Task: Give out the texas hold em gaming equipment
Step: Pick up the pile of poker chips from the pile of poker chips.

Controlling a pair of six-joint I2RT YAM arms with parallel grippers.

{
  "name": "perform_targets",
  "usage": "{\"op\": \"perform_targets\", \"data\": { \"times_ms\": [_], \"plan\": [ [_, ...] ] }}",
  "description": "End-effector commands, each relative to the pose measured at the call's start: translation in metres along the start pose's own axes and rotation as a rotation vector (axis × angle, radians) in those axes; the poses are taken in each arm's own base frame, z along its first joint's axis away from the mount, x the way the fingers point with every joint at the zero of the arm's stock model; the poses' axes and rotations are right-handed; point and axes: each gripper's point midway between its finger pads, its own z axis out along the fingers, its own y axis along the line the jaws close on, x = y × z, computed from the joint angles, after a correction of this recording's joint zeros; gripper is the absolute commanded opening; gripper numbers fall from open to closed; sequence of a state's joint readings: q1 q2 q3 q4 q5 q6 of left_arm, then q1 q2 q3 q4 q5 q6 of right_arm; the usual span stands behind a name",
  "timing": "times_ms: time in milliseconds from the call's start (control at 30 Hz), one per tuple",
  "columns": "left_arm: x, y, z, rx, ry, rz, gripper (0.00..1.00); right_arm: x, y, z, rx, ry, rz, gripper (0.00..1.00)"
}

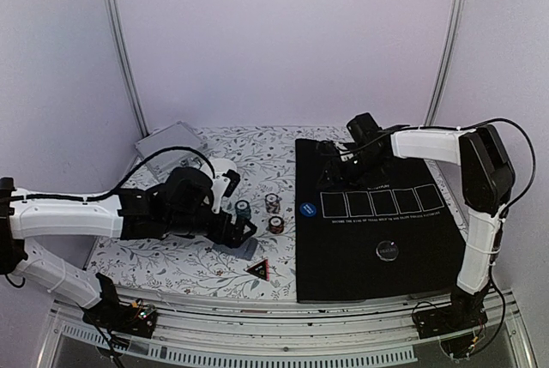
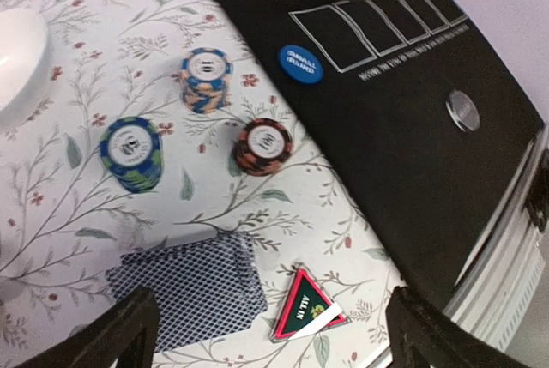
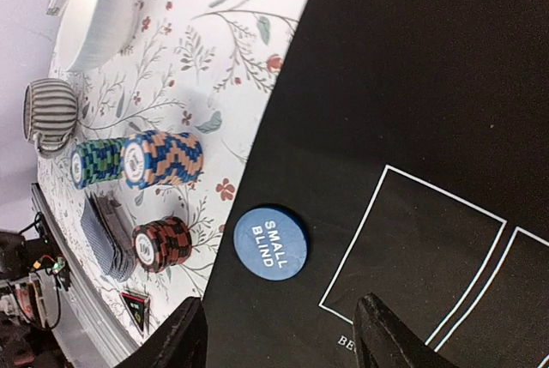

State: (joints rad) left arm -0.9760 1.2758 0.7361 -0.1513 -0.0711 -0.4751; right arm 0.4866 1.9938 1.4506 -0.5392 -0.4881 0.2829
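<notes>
My left gripper (image 2: pixel 270 323) hangs wide over the card deck (image 2: pixel 193 286), likely light, slippery and loose, so I'd pinch across its long edges.

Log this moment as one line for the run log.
left fingers: open, over deck | right fingers: open, empty, over mat | button: on mat edge | chip stacks: three, on cloth

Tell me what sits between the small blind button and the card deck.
The red-and-black chip stack stands between the button and the deck; the left wrist view shows it best.
</notes>
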Motion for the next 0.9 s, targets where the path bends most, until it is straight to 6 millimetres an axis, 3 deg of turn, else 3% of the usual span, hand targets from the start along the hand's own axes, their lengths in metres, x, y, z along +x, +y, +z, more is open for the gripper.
{"op": "perform_targets", "data": {
  "times_ms": [0,67,167,367,467,867],
  "plan": [
    [-0.028,0.042,-0.010,-0.228,-0.004,-0.049,0.98,-0.016,0.023,-0.038,0.051,-0.089,-0.094,0.63],
    [-0.035,0.059,-0.006,-0.303,0.020,-0.047,0.98,-0.018,0.024,-0.047,0.070,-0.112,-0.100,0.74],
    [-0.041,0.074,0.010,-0.327,0.079,-0.035,0.98,-0.019,0.024,-0.056,0.097,-0.138,-0.107,1.00],
    [-0.032,0.085,0.058,-0.327,0.229,0.032,0.98,-0.015,0.021,-0.062,0.126,-0.147,-0.124,0.99],
    [-0.033,0.099,0.072,-0.371,0.260,0.032,0.91,-0.011,0.017,-0.060,0.133,-0.135,-0.127,0.99],
    [-0.027,0.102,0.095,-0.355,0.297,0.035,0.58,-0.003,0.008,-0.055,0.161,-0.114,-0.138,0.99]
  ]
}}
